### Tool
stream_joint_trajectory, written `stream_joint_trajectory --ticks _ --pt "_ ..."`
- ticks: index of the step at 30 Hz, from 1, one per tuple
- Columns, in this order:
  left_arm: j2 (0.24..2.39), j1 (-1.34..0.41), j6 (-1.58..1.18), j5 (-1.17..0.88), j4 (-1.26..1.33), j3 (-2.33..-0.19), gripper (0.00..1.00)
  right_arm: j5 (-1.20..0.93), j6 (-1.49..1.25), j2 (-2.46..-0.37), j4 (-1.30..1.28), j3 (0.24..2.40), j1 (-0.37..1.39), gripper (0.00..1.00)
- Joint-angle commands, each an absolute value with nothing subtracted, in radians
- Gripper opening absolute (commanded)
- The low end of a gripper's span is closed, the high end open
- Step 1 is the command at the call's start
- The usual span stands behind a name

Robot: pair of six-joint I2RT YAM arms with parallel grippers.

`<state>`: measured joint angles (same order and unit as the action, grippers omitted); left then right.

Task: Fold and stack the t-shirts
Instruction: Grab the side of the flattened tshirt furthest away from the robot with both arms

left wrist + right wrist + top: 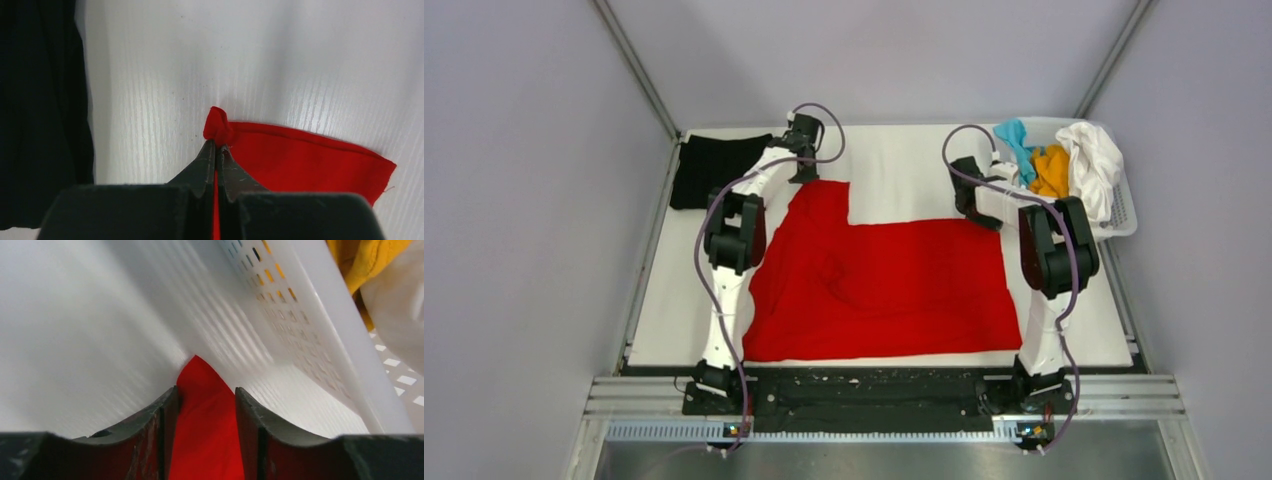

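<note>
While my left claw (216, 146) pinches one corner of the red t-shirt (894, 280), my right claw (205, 394) straddles the other, jaws apart, and should clamp before I fold.

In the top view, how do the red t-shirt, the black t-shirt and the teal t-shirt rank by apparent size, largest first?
1. red t-shirt, largest by far.
2. black t-shirt, at the far left corner.
3. teal t-shirt, smallest; only part shows in the basket, so its real size is unsure.
</note>
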<state>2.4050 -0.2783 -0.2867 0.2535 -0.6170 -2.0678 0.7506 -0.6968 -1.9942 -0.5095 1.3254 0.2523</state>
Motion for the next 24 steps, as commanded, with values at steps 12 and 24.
stream_joint_trajectory --ticks 12,24 --pt "2.211 -0.278 -0.282 0.213 -0.483 -1.956 0.0 0.744 -0.721 -1.923 -0.486 1.303 0.248 0.0" --pt "2.019 -0.294 -0.259 0.098 -0.445 -1.772 0.0 0.685 -0.642 -1.737 -0.321 1.147 0.261 0.0"
